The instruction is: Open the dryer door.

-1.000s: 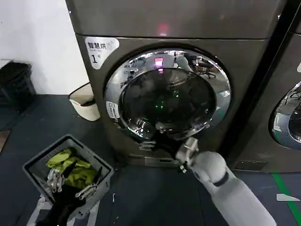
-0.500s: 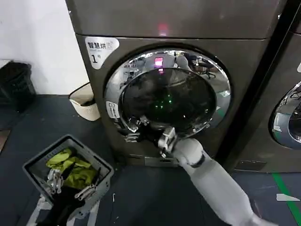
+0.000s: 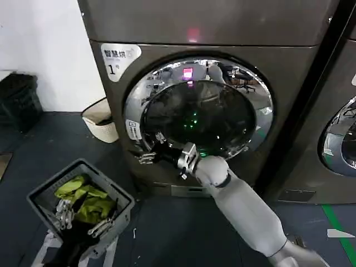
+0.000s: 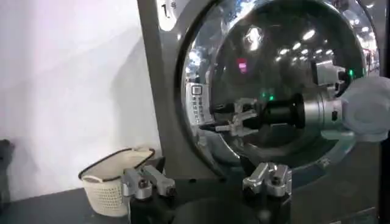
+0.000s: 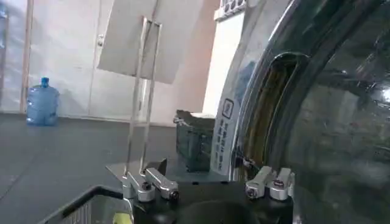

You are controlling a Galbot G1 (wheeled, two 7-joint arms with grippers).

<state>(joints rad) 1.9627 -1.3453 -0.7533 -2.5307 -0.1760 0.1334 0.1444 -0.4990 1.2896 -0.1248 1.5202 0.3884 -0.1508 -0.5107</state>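
Head view: right gripper (image 3: pixel 149 151) reaching across to the lower-left rim of the dryer door (image 3: pixel 198 114) on the machine marked "1", fingers spread apart, nothing between them, tips at the chrome ring's left edge. Door apparently closed. Left gripper (image 3: pixel 80 219) parked low, over the laundry basket (image 3: pixel 39 193), fingers apart, well away from the door.

Left wrist view: right gripper (image 4: pixel 230 117) lying horizontally, fingertips pointing left toward the ring's left edge, probably the latch side.

Right wrist view: dark recess at the door (image 5: pixel 317 115) edge just beyond the open fingers (image 5: pixel 270 181); likely the pull point.
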